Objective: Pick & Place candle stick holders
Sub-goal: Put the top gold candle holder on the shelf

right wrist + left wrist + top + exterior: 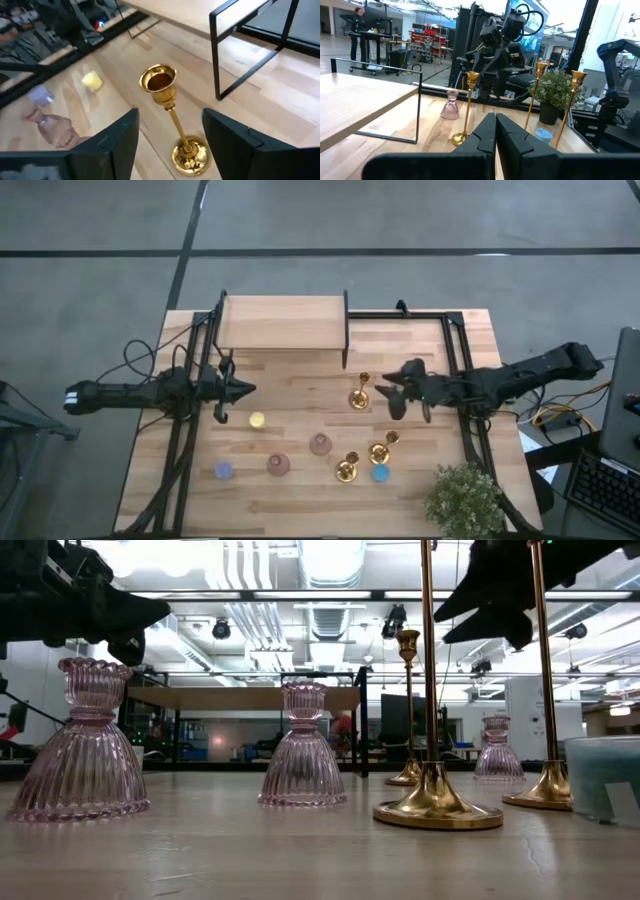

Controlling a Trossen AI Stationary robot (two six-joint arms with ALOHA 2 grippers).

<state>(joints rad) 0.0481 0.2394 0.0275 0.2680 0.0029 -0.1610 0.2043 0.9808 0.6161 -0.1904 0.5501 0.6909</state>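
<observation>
Wooden table, butcher-block top, dark frame rails along both sides. At its far edge a raised wooden shelf on a thin black metal frame. Right arm reaches in from the right side; right gripper hangs above the table's middle right with its fingers spread wide, a gold candle stick holder standing upright just ahead of them, nothing gripped. From above this holder sits just beside the gripper, toward the shelf's near right corner. Left arm waits at the left side of the table; left gripper points toward the centre, fingers pressed together, empty. Small potted plant at the near right corner. Two more candle stick holders, a second holder and a third holder, stand upright close together near the front right, apart from each other. A blue candle lies just beside the third holder on the near side. Pink ribbed glass holders: one near the centre, another to its left. A yellow candle sits near the left gripper; a purple candle near the front left. A person stands far off in the room behind, seen from the left wrist.
</observation>
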